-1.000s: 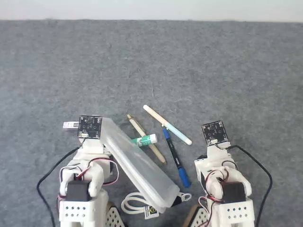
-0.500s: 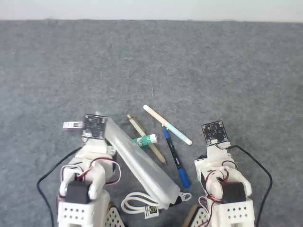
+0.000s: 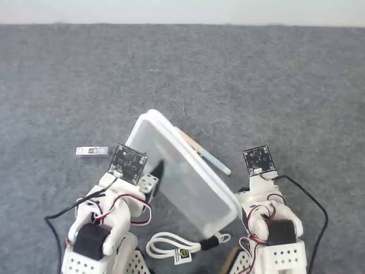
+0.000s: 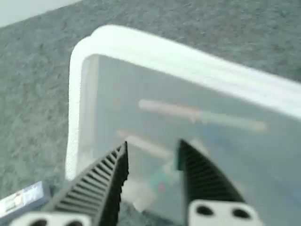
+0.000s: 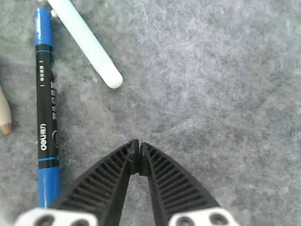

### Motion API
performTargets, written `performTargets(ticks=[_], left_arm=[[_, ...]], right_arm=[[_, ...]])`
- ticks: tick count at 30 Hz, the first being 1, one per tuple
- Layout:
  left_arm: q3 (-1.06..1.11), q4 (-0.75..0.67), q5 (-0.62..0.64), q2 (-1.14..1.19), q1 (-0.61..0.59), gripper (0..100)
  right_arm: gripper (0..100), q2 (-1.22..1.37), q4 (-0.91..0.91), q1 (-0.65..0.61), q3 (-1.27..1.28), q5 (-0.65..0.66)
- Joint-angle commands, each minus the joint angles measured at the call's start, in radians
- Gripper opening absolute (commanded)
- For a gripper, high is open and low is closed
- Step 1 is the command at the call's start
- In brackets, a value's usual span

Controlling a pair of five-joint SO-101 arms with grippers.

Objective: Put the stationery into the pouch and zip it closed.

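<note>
A: Entry 1, leftmost on counter (image 3: 296,80)?
B: Small flat tag-like piece (image 3: 91,151), lying alone, apart from the rest. Can't tell what it is.

A: Entry 2?
B: Left end effector (image 4: 151,155). Jaws part-way apart w/ near edge of pouch (image 3: 182,171) between them. It reads as letting go of the pouch, which is raised and tilted, not flat.

A: Pouch axis?
B: Long axis diag., far-L to near-R, between the two arms. Translucent wall, white rim. Cord (image 3: 171,246) lies on counter by its near end. Zip state: can't tell.

A: Entry 3, stationery?
B: Pale pen (image 3: 214,162) pokes out from behind pouch on its R side, end near the right arm. Right wrist cam adds blue marker (image 5: 46,108) & tan pencil tip (image 5: 3,115) close by. Blurred shapes show through pouch wall in left wrist cam.

A: Entry 4?
B: Right end effector (image 5: 139,155). Fingers pressed together, nothing held, over bare counter.

A: Key relation?
B: Blue marker lies just beside right end effector, long axis approx. parallel to its fingers. Pale pen's rounded end is just ahead. Judgement: right arm is the nearer one, left is busy w/ pouch. Next pick prob. needs jaws spread & a wrist turn so they cross the marker's axis.
</note>
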Motion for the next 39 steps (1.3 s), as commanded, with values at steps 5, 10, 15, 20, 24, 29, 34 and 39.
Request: performTargets(ticks=[5, 10, 15, 20, 24, 29, 34, 39], left_arm=[[-0.097, -0.023, 0.048, -0.017, -0.005, 32], [-0.151, 0.018, 0.048, -0.017, -0.144, 32], [-0.122, 0.014, 0.054, -0.017, -0.249, 32], [-0.084, -0.002, 0.109, -0.017, -0.37, 32], [-0.073, -0.034, 0.167, -0.017, -0.483, 32], [-0.07, -0.046, 0.203, -0.017, -0.575, 32], [-0.042, -0.075, 0.215, -0.017, -0.591, 32], [-0.004, -0.123, 0.215, -0.017, -0.592, 32]], right_arm=[[0.8, -0.01, 0.005, 0.002, 0.02, -0.011], [0.8, -0.01, 0.005, 0.002, 0.02, -0.011], [0.9, -0.01, -0.007, -0.001, 0.02, -0.014], [0.8, -0.01, -0.008, 0.008, 0.02, -0.006], [0.7, -0.01, -0.008, 0.085, -0.025, -0.006], [0.7, -0.01, -0.039, 0.306, -0.204, -0.006], [0.7, -0.01, -0.067, 0.351, -0.348, -0.012], [0.6, -0.008, -0.031, 0.348, -0.446, -0.011]])
